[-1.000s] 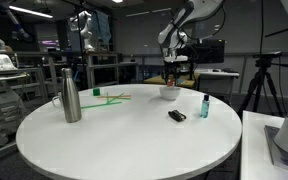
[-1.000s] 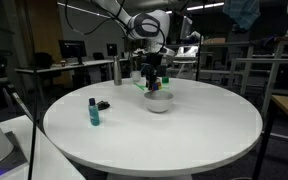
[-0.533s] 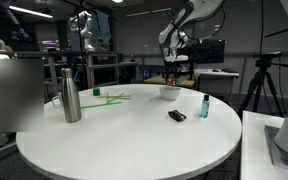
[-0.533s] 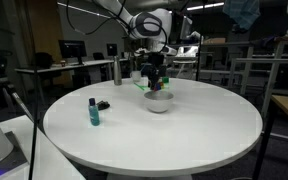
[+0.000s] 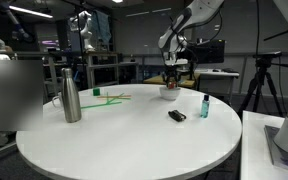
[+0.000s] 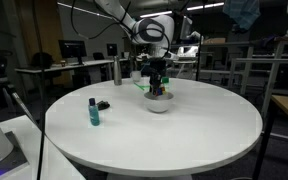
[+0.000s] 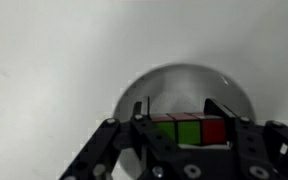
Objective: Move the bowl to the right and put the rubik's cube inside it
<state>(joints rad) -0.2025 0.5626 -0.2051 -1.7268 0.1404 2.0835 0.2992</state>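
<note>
The white bowl sits on the round white table at its far side; it also shows in an exterior view and in the middle of the wrist view. My gripper is shut on the rubik's cube, whose green and red squares show between the fingers. The gripper hangs right over the bowl, low above its rim. In both exterior views the cube is small but can be made out.
A tall steel bottle stands on the table, with green sticks behind it. A flat black object and a small teal bottle lie near the bowl; they also show in an exterior view.
My gripper has come down a little toward the bowl with the cube in it. Nothing else on the table has moved.
</note>
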